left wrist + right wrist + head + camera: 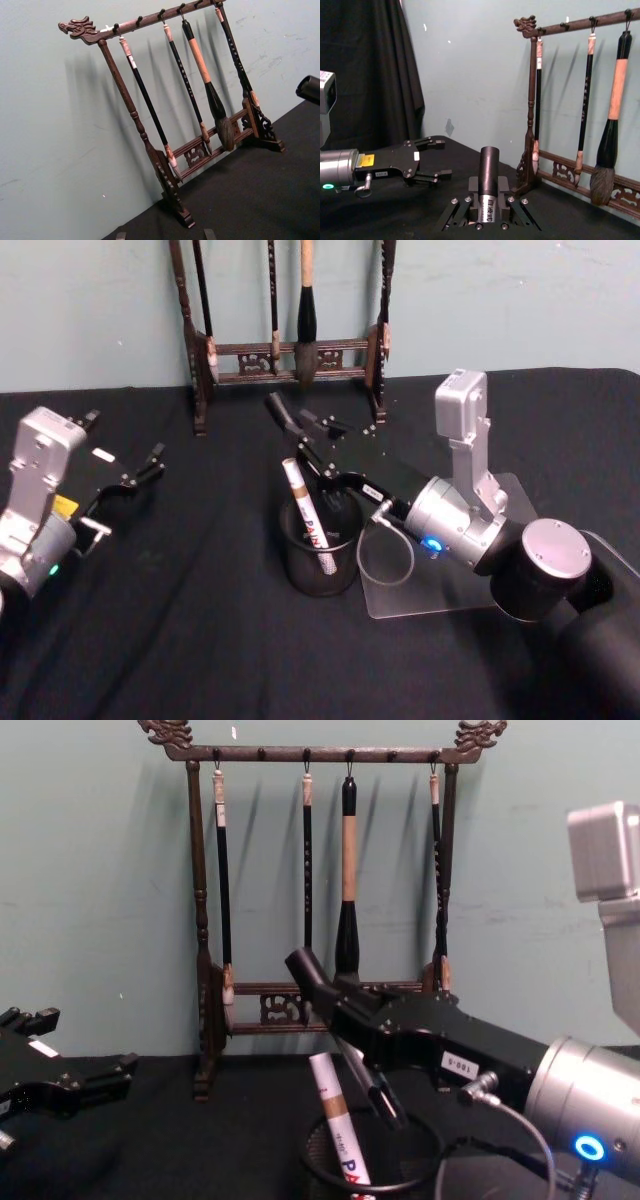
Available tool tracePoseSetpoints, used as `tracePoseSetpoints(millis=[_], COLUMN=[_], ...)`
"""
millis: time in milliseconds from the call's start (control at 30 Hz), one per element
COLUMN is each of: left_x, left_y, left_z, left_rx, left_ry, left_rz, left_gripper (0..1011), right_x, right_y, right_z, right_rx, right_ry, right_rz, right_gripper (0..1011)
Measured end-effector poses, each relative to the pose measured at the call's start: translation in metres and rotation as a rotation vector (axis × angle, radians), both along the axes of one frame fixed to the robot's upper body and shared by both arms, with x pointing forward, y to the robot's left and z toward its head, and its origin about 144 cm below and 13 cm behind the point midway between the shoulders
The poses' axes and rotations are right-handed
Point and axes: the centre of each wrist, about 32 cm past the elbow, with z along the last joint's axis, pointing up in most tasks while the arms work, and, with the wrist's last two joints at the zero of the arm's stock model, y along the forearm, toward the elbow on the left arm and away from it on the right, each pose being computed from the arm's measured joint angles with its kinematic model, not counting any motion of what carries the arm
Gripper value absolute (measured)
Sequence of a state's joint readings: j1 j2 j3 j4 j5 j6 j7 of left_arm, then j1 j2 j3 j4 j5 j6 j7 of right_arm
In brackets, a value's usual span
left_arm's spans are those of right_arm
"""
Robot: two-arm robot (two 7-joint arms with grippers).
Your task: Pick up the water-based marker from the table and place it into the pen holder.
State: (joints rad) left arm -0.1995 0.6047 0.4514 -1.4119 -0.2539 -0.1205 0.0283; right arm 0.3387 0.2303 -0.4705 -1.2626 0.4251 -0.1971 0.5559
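Note:
The water-based marker (283, 412), silver-bodied with a black cap (489, 167), is gripped in my right gripper (312, 445), which is shut on it. It hangs tilted just above and behind the pen holder (300, 575), a short black mesh cup in the middle of the table. The cap (305, 970) points up and away from the cup (322, 1160). A white paint marker (305, 510) stands leaning inside the holder. My left gripper (150, 465) hovers open at the left, apart from everything.
The tall dark wooden brush rack (285, 350) with several hanging brushes stands against the wall behind the holder. A clear plastic sheet (420, 590) lies under my right arm. A black cloth (180, 640) covers the table.

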Motion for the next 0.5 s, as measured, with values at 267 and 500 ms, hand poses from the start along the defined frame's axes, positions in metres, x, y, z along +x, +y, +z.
tracePoseSetpoints(millis=[267, 500], left_x=[0.0, 0.0], left_y=[0.0, 0.0], left_z=[0.0, 0.0], left_rx=[0.0, 0.0], left_ry=[0.0, 0.0], left_rz=[0.0, 0.0], left_gripper=[1001, 1001], right_x=[-0.0011, -0.0028], right_y=[0.0008, 0.0011], right_z=[-0.0029, -0.0045], right_rx=[-0.013, -0.02], right_ry=[0.014, 0.016], right_rz=[0.006, 0.006], right_gripper=[230, 230])
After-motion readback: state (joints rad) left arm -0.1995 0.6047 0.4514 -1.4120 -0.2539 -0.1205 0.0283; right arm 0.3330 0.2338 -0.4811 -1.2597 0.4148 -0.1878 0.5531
